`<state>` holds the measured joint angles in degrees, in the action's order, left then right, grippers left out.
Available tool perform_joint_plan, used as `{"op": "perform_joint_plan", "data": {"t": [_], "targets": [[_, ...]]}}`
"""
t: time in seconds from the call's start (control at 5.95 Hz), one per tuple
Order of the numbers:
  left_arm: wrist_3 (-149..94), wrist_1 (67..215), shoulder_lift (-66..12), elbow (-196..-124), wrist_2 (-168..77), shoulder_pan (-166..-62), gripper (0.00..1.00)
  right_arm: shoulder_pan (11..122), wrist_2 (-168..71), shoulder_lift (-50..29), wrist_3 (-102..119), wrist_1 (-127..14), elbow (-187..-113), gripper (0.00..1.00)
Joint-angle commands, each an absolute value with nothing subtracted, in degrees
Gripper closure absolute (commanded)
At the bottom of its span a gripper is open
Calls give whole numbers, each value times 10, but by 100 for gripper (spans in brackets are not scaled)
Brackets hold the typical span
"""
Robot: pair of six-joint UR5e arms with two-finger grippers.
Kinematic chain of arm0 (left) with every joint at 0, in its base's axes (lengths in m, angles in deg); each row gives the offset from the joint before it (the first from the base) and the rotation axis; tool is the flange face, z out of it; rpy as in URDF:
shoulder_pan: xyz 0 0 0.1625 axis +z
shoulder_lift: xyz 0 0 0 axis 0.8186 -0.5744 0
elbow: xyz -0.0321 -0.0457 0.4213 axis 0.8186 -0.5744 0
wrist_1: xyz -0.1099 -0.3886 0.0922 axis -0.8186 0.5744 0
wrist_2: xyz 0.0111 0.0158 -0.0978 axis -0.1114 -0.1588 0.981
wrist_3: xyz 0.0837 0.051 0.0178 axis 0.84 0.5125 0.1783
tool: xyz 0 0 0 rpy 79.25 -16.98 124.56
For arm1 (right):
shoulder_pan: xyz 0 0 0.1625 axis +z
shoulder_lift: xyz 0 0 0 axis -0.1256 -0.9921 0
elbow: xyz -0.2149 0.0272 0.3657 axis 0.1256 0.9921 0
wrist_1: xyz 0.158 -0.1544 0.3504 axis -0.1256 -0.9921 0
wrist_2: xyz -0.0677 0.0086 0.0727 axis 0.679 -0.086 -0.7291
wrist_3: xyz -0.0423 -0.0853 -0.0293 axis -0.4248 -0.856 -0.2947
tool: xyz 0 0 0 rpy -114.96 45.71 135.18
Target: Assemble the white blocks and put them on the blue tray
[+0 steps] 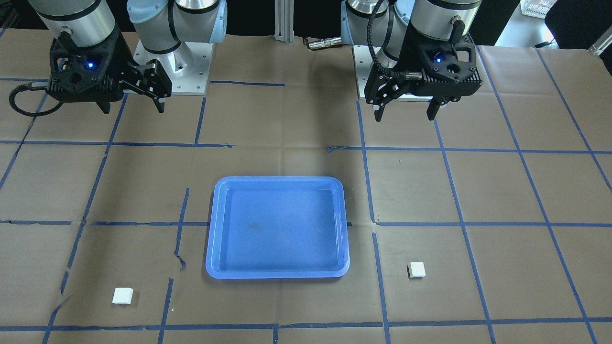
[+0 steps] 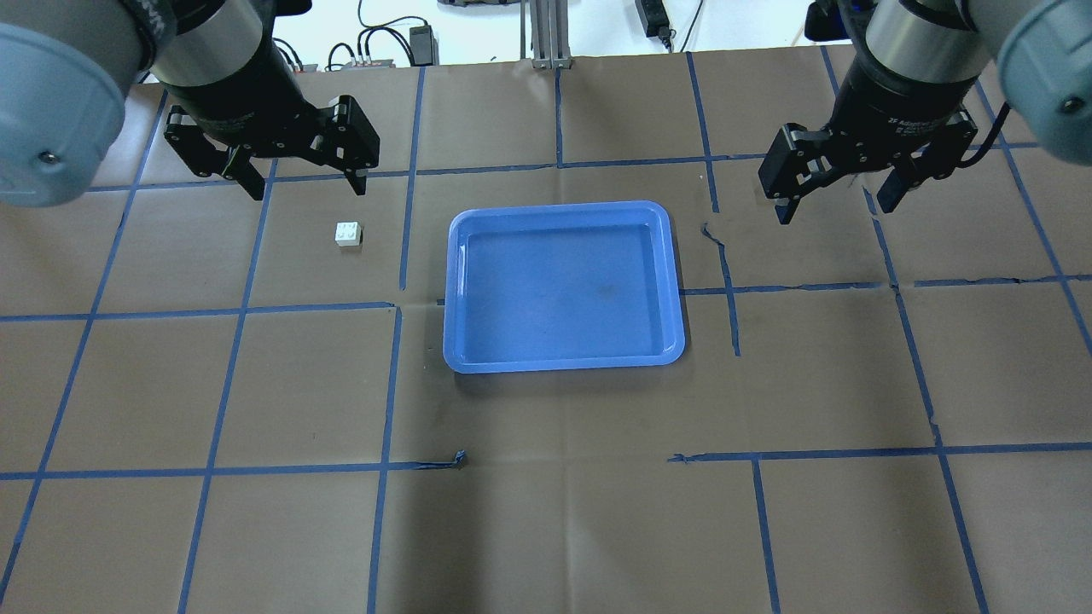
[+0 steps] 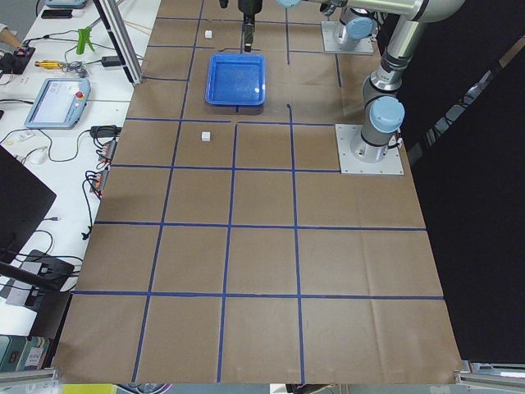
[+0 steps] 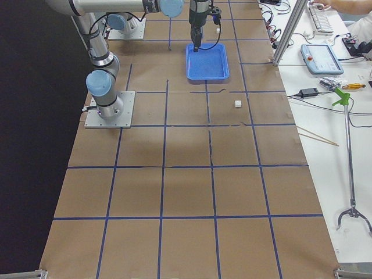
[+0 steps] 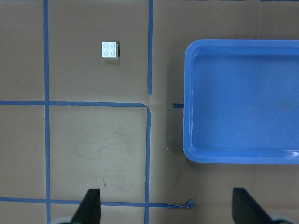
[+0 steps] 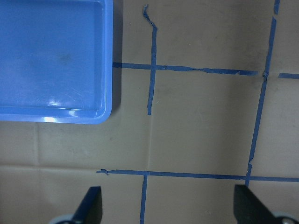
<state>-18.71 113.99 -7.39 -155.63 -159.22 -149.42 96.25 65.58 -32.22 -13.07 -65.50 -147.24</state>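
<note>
Glossy blue tray (image 2: pixel 563 365), rounded corners and raised rim, sits on the matte brown-paper counter (image 2: pixel 546 529) with its blue tape grid, between the left fingers (image 2: pixel 252 181) and right fingers (image 2: pixel 785 200); both pairs are spread wide above the counter. The white blocks (image 2: pixel 348 233) are small square plastic bricks with four round studs, lying apart on the paper outside the tray. One is well below the left fingers; the second block (image 1: pixel 123 295) is well apart from the right fingers.
</note>
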Motion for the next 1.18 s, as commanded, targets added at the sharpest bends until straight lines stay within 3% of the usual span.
{"op": "perform_joint_plan", "data": {"t": [0.0,0.5,1.01], "targets": [[-187,1139,-75,-1555,-1592,-1493,1,962,655,-322,-131,-656,-1472,0],[-187,1138,-77,-1554,-1590,-1493,1,962,657,-316,-142,-660,-1468,0],[-184,1137,-90,-1548,-1590,-1487,1,926,659,-278,-606,-723,-1469,0]]}}
